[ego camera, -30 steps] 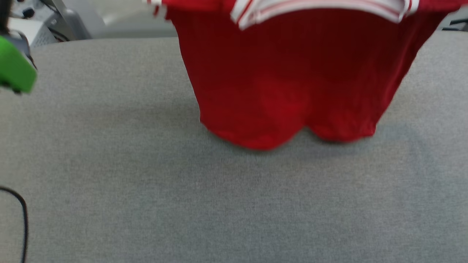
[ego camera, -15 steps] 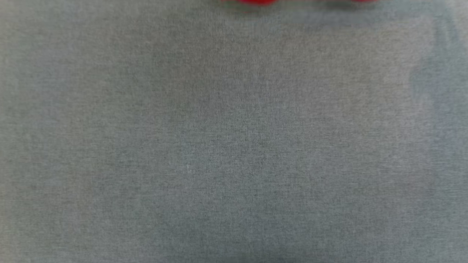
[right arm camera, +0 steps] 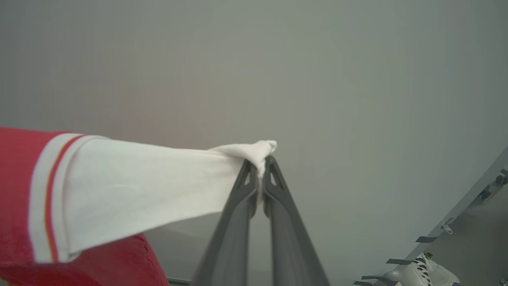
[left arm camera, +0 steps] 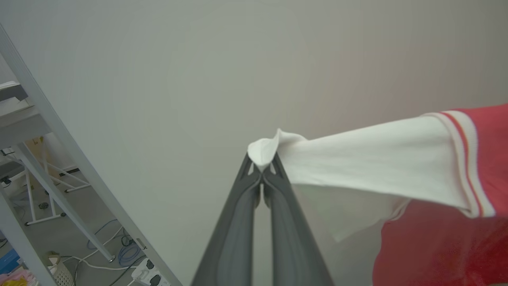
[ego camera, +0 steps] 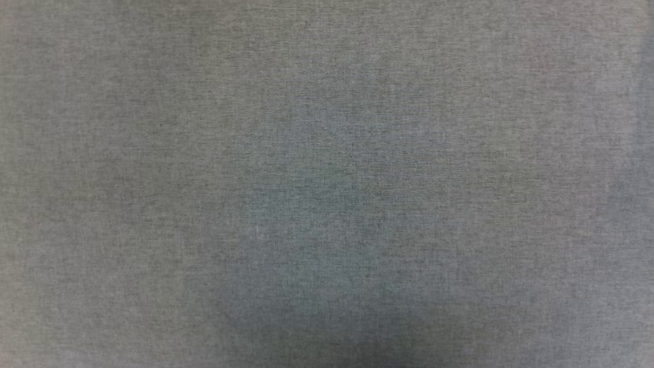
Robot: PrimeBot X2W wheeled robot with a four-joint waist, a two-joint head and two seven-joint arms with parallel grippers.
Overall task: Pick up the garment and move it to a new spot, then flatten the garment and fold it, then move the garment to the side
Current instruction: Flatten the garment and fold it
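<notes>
Pick-up done: left gripper (left arm camera: 262,176) is clenched on the tip of one white sleeve (left arm camera: 357,163), and right gripper (right arm camera: 260,174) is clenched on the other sleeve (right arm camera: 158,190). The red jersey (left arm camera: 444,246) hangs stretched between them, held in the air. Looks mid-carry to the new spot on the grey fabric tabletop (ego camera: 327,184); laying down, flattening, folding and moving aside are all left.

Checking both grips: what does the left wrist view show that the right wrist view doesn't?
Left wrist view: left claw shut on one white sleeve; power strip and cables on the floor. Right wrist view: right claw shut on the other sleeve; a white shoe. Both: the garment, its red body beyond a stretched sleeve.
</notes>
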